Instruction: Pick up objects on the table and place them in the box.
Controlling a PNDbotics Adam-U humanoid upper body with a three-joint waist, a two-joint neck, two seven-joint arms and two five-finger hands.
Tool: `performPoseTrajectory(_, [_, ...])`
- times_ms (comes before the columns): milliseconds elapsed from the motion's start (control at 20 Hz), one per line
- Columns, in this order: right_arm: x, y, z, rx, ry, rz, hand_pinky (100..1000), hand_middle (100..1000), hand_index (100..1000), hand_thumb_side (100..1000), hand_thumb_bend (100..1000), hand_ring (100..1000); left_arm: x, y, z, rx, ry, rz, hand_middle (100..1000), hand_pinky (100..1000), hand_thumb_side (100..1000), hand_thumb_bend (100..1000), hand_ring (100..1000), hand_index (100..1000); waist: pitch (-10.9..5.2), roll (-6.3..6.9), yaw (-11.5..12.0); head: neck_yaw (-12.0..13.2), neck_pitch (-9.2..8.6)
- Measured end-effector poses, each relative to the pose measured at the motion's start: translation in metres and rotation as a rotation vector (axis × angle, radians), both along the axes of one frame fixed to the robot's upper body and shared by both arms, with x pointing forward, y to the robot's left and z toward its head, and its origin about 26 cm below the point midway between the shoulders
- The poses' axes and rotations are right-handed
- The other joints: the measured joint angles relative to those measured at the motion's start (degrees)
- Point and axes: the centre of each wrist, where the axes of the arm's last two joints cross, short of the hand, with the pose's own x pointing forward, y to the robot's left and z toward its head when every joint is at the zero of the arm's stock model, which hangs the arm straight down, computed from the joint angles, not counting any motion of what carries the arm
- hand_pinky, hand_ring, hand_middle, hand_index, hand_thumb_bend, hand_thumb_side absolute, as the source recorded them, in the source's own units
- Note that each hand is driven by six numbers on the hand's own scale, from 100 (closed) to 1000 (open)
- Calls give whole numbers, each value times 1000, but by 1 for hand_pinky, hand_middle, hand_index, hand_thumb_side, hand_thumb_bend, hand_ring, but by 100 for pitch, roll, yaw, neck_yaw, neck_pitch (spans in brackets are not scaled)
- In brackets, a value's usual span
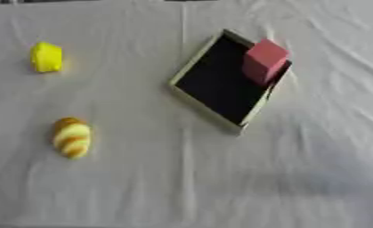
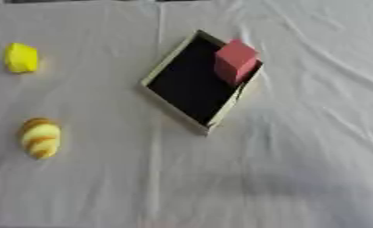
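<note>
A shallow box (image 1: 207, 109) with a pale rim and black inside lies askew at the upper middle of the white cloth. A pink block (image 1: 264, 60) stands in its far right corner. On the left of the cloth lies a yellow lump (image 1: 46, 57). Below it rests an oval thing with yellow and orange stripes (image 1: 70, 137). Neither of my hands shows in either view.
A white, creased cloth (image 1: 181, 187) covers the whole table. A soft grey shadow falls across its lower right part.
</note>
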Motion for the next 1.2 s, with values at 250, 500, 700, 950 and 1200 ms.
performPoseTrajectory(250, [0,0,0,-5,0,-1,1000,696,796,470,100,877,-1,-1,8,306,145,-17,716,803,321,100,768,913,0,20,-37,28,32])
performPoseTrajectory(500, [0,1,0,-6,1,2,1000,695,796,470,100,876,-2,-2,5,507,273,-52,731,813,346,100,780,923,0,28,-70,48,41])
performPoseTrajectory(700, [1,1,0,-8,4,5,1000,695,795,470,100,877,-3,-2,4,619,343,-84,760,833,256,100,804,932,0,30,-82,45,42])
performPoseTrajectory(950, [2,2,1,-11,2,8,1000,694,794,470,100,877,-5,3,0,736,409,-91,787,872,100,378,834,934,0,42,-94,8,42])
performPoseTrajectory(1200, [2,2,2,-15,8,10,1000,693,794,470,100,876,-4,8,-3,851,444,-72,786,885,100,572,843,929,0,54,-103,-7,42])
